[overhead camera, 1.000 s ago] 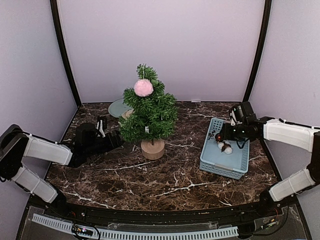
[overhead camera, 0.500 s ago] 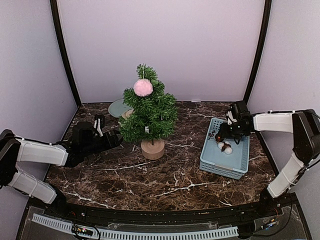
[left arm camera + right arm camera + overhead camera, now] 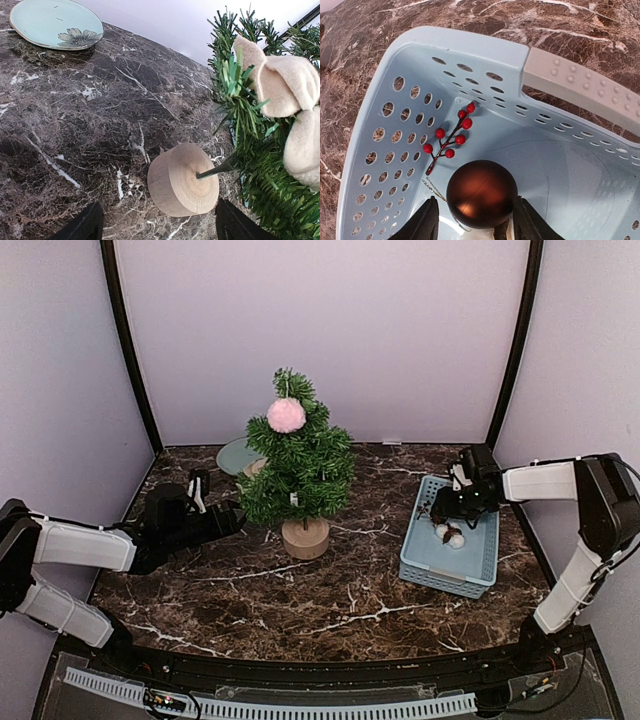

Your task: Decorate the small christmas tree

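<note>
Here, reaching low, left fingers point(image 3: 82, 224) open before tree stump point(image 3: 182, 180), right fingers point(image 3: 422, 222) flanking brown ball point(image 3: 481, 194) (grip unclear).

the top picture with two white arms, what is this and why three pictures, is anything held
Two robot arms, each ending in a two-finger gripper. The top picture comes from a fixed camera above; the other two from cameras on the wrists. On the table: a small christmas tree with a pink pompom, a plate, a blue basket. The left gripper is open by the tree, empty. The right gripper is open in the basket, fingers either side of a brown ball, not yet gripping it.
</note>
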`<action>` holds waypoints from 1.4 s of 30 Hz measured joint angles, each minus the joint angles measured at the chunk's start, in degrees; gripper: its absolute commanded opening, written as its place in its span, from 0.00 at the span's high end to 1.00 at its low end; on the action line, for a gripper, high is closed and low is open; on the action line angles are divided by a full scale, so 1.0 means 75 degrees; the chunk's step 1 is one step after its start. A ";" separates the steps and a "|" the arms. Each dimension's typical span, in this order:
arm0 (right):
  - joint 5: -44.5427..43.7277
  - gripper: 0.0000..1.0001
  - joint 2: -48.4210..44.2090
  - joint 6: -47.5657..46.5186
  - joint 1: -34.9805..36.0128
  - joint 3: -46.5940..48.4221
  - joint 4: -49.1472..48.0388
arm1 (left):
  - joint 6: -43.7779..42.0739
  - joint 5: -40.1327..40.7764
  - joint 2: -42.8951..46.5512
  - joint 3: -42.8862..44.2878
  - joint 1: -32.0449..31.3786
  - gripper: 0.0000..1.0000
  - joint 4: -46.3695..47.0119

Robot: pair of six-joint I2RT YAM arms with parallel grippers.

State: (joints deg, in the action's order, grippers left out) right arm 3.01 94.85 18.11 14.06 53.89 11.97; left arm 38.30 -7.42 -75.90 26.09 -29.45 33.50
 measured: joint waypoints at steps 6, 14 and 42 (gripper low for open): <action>0.0105 0.50 0.0259 0.0050 -0.0035 0.0000 -0.0192 | -0.0061 0.0000 0.0035 0.0000 0.0000 0.20 -0.0003; 0.0117 0.47 0.0312 0.0076 -0.0035 0.0000 -0.0347 | -0.0178 0.0061 0.0216 0.0003 0.0000 0.20 -0.0050; 0.0813 0.60 -0.1810 0.0487 0.0117 0.0140 -0.0152 | -0.1536 0.0251 0.2652 -0.0181 0.0000 0.33 -0.0271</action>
State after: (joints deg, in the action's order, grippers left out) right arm 9.10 81.28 21.76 14.94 54.94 10.83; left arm 26.79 -5.54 -56.01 24.73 -29.45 31.46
